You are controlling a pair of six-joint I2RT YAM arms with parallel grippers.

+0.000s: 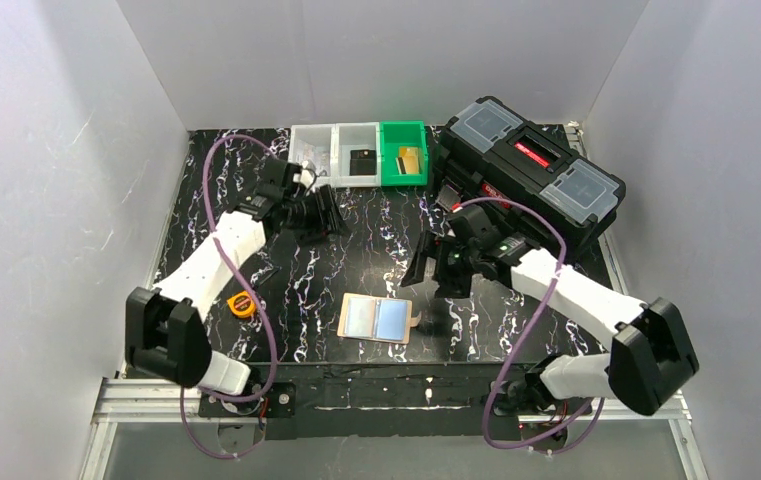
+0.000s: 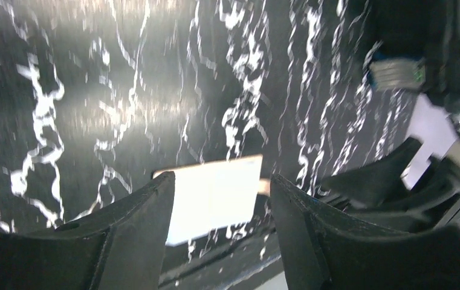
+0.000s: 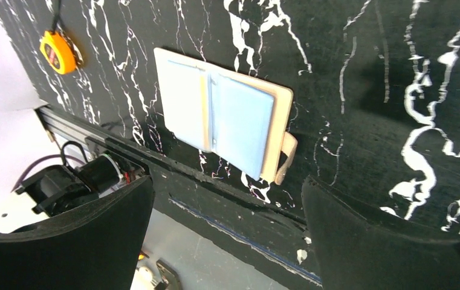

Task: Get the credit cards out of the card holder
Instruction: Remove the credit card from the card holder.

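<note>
On the table — card holder (unfolded)

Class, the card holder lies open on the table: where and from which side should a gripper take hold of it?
Likely its snap tab: the card holder lies flat, edges flush to the table, and only the tab juts out. Approach from its right, the right gripper's side.
</note>
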